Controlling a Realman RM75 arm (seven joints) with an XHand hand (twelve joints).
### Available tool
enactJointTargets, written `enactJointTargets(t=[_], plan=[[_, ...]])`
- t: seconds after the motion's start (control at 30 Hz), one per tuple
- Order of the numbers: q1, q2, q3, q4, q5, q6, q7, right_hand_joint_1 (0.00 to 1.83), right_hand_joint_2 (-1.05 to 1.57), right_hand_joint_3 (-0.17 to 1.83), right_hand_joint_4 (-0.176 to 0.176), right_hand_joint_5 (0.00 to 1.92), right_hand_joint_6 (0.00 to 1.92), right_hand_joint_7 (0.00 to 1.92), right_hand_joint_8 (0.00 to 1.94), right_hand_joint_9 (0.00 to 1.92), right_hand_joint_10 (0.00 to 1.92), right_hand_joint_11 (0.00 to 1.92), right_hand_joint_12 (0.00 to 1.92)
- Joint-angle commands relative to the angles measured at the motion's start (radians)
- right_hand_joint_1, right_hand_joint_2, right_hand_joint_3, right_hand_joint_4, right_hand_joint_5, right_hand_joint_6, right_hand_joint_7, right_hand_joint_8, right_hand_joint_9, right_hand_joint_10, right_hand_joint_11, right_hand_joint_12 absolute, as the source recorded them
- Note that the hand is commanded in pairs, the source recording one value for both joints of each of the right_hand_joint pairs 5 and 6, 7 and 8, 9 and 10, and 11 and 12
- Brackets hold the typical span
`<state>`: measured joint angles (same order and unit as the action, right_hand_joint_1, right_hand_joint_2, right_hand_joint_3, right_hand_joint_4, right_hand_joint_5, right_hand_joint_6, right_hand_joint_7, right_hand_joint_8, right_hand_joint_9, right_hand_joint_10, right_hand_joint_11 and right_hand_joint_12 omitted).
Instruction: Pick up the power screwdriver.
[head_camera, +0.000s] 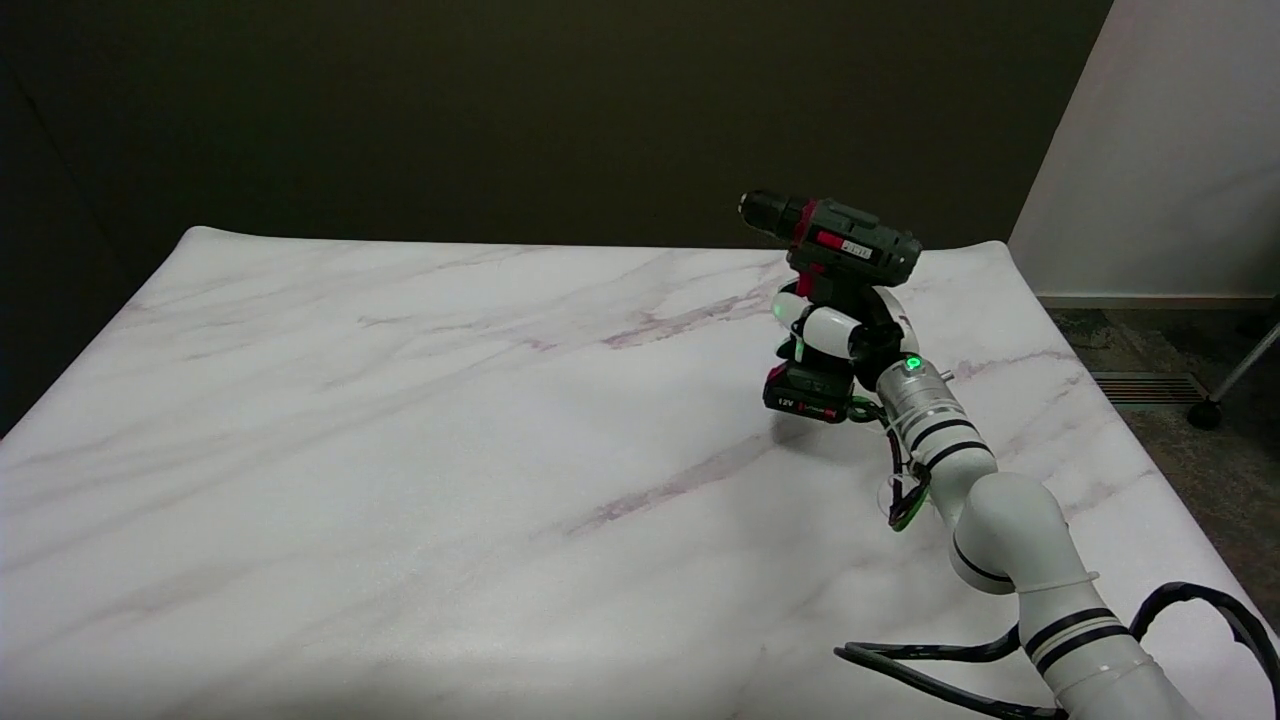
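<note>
The power screwdriver (835, 243) is dark green and black with red trim, its chuck pointing left and its 12V battery base at the bottom. It stands upright at the table's far right, and whether its base rests on the marble or hangs just above it I cannot tell. My right hand (838, 335) grips its handle, white-and-black fingers wrapped around it between the body and the battery. The arm reaches in from the lower right.
The white marble-patterned table (400, 450) spreads wide to the left and front. A black cable (1000, 655) loops beside my arm near the table's lower right edge. Past the right edge lie floor and a white wall.
</note>
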<state>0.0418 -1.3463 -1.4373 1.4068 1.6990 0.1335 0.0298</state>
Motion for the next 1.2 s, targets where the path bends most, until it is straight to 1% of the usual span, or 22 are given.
enactJointTargets(t=[0.03, 0.2, 0.33, 0.4, 0.47, 0.63, 0.73, 0.77, 0.8, 0.87, 0.97, 1.03, 1.2], plan=[[-0.008, -0.001, -0.003, 0.099, 0.234, -0.256, 0.019, 1.33, 1.39, 0.29, 0.008, 1.06, 1.06, 1.92, 1.92, 1.92, 1.92, 1.92, 1.92], [0.030, 0.005, 0.033, 0.040, 0.398, -0.458, -0.039, 1.35, 1.39, 0.27, 0.008, 1.03, 1.03, 1.92, 1.92, 1.92, 1.92, 1.92, 1.92], [0.063, 0.006, 0.045, -0.011, 0.539, -0.568, -0.086, 1.33, 1.45, 0.26, 0.001, 0.99, 0.99, 1.92, 1.92, 1.92, 1.92, 1.92, 1.92], [0.085, 0.006, 0.044, -0.051, 0.614, -0.626, -0.110, 1.33, 1.47, 0.27, -0.008, 0.98, 0.98, 1.92, 1.92, 1.92, 1.92, 1.92, 1.92], [0.101, 0.006, 0.042, -0.077, 0.656, -0.676, -0.111, 1.33, 1.48, 0.27, -0.017, 0.98, 0.98, 1.92, 1.92, 1.92, 1.92, 1.92, 1.92], [0.119, 0.006, 0.043, -0.112, 0.688, -0.759, -0.112, 1.32, 1.53, 0.29, -0.053, 0.94, 0.94, 1.92, 1.92, 1.92, 1.92, 1.92, 1.92], [0.123, 0.006, 0.041, -0.131, 0.744, -0.800, -0.112, 1.29, 1.56, 0.29, -0.068, 0.92, 0.92, 1.92, 1.92, 1.92, 1.92, 1.92, 1.92], [0.125, 0.006, 0.039, -0.140, 0.773, -0.823, -0.112, 1.29, 1.56, 0.27, -0.078, 0.90, 0.90, 1.92, 1.92, 1.92, 1.92, 1.92, 1.92], [0.126, 0.006, 0.038, -0.149, 0.790, -0.840, -0.112, 1.30, 1.55, 0.25, -0.081, 0.90, 0.90, 1.92, 1.92, 1.92, 1.92, 1.92, 1.92], [0.129, 0.006, 0.038, -0.172, 0.825, -0.883, -0.112, 1.30, 1.55, 0.21, -0.068, 0.94, 0.94, 1.92, 1.92, 1.92, 1.92, 1.92, 1.92], [0.126, 0.006, 0.040, -0.177, 0.828, -0.893, -0.112, 1.31, 1.54, 0.19, -0.026, 1.04, 1.04, 1.92, 1.92, 1.92, 1.92, 1.92, 1.92], [0.124, 0.006, 0.040, -0.176, 0.828, -0.893, -0.112, 1.31, 1.54, 0.19, -0.014, 1.07, 1.07, 1.92, 1.92, 1.92, 1.92, 1.92, 1.92], [0.122, 0.006, 0.045, -0.178, 0.828, -0.901, -0.112, 1.29, 1.56, 0.18, 0.001, 1.11, 1.11, 1.92, 1.92, 1.92, 1.92, 1.92, 1.92]])
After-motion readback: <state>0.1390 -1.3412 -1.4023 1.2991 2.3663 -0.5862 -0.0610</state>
